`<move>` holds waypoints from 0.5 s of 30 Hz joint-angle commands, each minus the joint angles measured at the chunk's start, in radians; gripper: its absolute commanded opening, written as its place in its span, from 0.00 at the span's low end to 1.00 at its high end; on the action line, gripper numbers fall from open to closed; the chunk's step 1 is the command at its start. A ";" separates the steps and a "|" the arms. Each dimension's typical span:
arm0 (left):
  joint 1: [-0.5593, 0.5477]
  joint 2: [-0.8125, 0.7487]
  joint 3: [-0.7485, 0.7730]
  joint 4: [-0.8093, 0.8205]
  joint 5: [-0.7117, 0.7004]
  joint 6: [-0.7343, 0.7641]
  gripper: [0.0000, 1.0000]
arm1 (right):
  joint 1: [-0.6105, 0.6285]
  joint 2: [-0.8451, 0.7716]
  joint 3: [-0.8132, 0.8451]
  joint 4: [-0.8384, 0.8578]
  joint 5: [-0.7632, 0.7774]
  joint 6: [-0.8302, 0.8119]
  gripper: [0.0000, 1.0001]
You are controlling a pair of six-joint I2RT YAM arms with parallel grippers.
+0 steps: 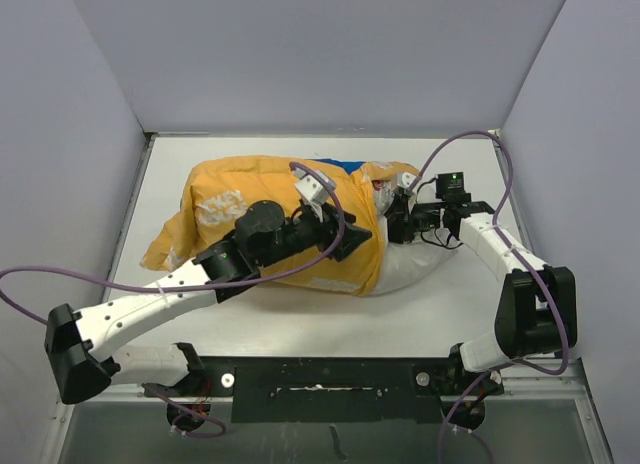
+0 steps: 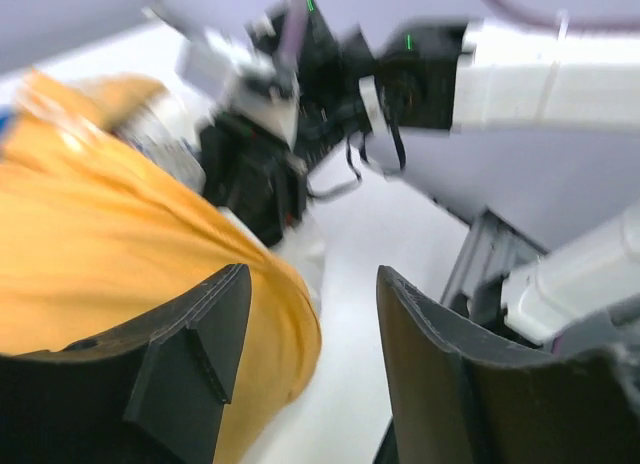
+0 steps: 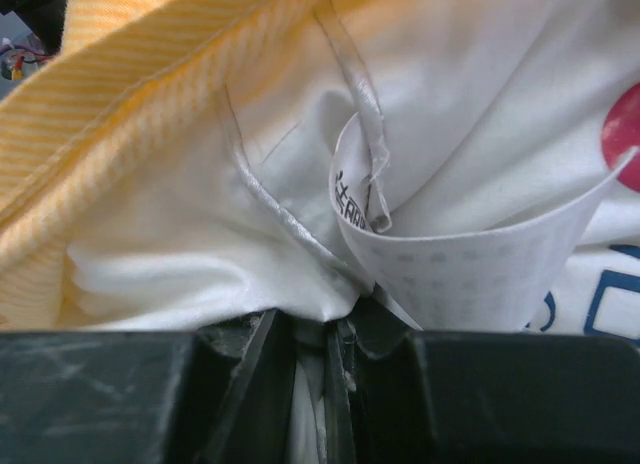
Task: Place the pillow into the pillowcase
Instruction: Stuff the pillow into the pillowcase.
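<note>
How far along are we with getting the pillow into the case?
Mostly done: the pillowcase covers most of the pillow. In hand: the right tool pinches white pillow fabric at the exposed end; the left tool is open by the case's mouth. Left: get that white end inside.

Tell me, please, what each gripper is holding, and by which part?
The right gripper pinches the pillow by white fabric beside its label; the left gripper is open, holding nothing.
</note>
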 commanded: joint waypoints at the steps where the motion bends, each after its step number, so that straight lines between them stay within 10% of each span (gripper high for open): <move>1: 0.009 -0.015 0.246 -0.318 -0.186 0.127 0.54 | 0.035 0.079 -0.038 -0.145 0.067 -0.026 0.05; 15: 0.187 0.529 0.925 -0.762 -0.009 0.434 0.81 | 0.030 0.062 -0.036 -0.150 0.033 -0.015 0.05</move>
